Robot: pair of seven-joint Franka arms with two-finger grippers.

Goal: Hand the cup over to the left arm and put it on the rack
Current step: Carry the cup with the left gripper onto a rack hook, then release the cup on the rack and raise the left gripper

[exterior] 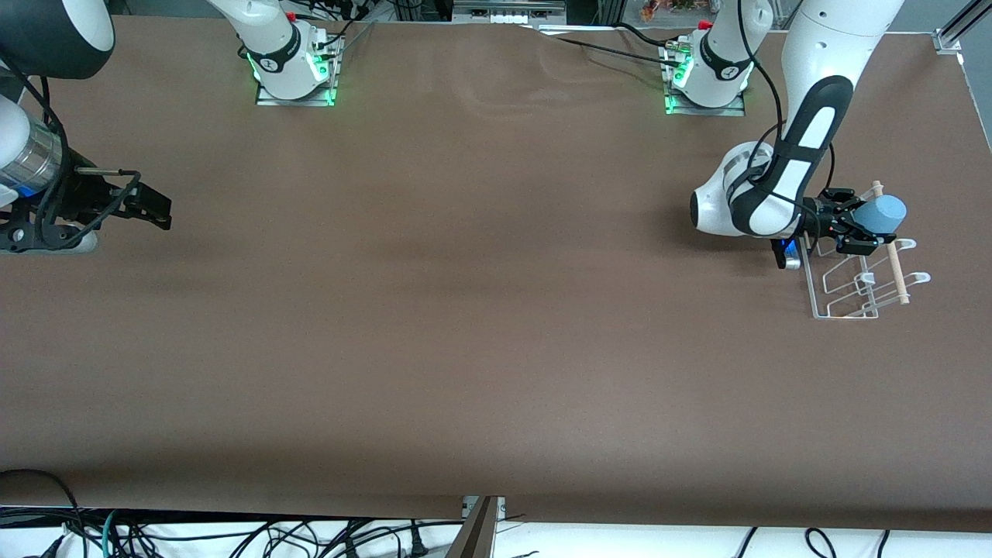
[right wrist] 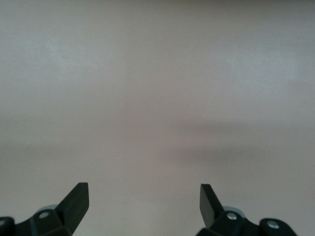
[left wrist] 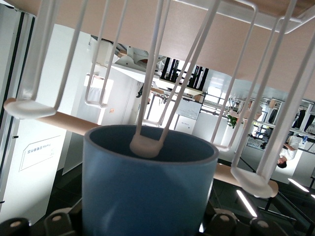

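The light-blue cup (exterior: 882, 213) is held sideways in my left gripper (exterior: 859, 225) at the rack's end farther from the front camera. The white wire rack (exterior: 860, 288) with its pale wooden dowel (exterior: 895, 263) stands at the left arm's end of the table. In the left wrist view the cup (left wrist: 147, 191) fills the space between the gripper's fingers (left wrist: 59, 223), and one white rack hook (left wrist: 145, 145) reaches into its open mouth. The dowel (left wrist: 64, 123) runs across just past the rim. My right gripper (exterior: 151, 205) waits open and empty over the right arm's end of the table; it also shows in the right wrist view (right wrist: 144, 196).
The brown table (exterior: 465, 310) spreads between the two arms. The arm bases (exterior: 291, 66) stand along the edge farthest from the front camera. Cables (exterior: 232, 535) lie below the table's near edge.
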